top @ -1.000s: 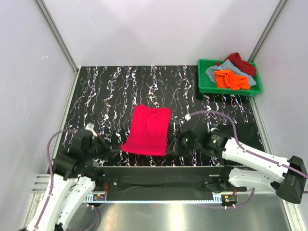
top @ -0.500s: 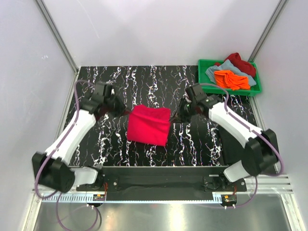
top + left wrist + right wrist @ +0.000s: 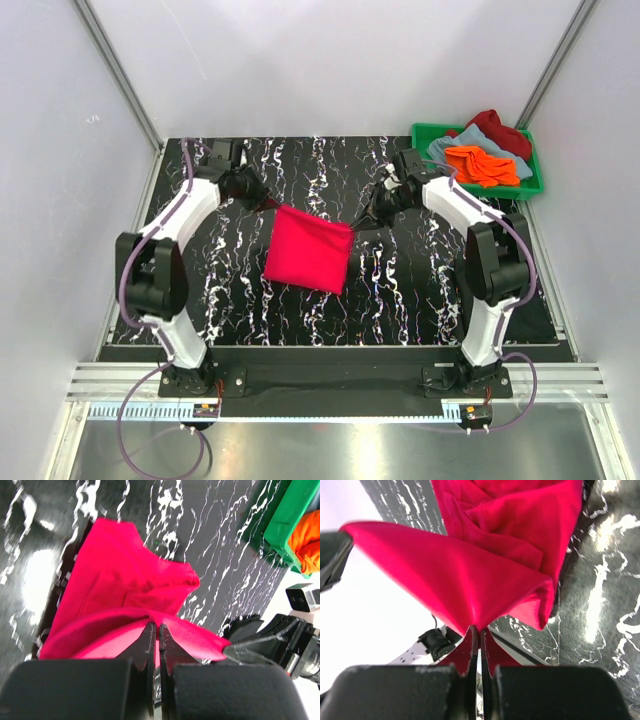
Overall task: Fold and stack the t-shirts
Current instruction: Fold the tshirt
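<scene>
Surroundings: green crate (image 3: pixel 470 190) at far right corner of worktop (image 3: pixel 220 270). It holds orange t-shirt (image 3: pixel 480 165) on top, grey-blue t-shirt (image 3: pixel 445 148) under it, dark red t-shirt (image 3: pixel 500 128) behind.
Pinkish-red t-shirt (image 3: pixel 308 250): folded, mid-worktop, well apart from crate. Far edge raised between my two arms, near part lying on worktop.
My left fingers (image 3: pixel 148 650): pressed together, pinching far left corner of the cloth.
My right fingers (image 3: pixel 468 652): pressed together, pinching far right corner.
</scene>
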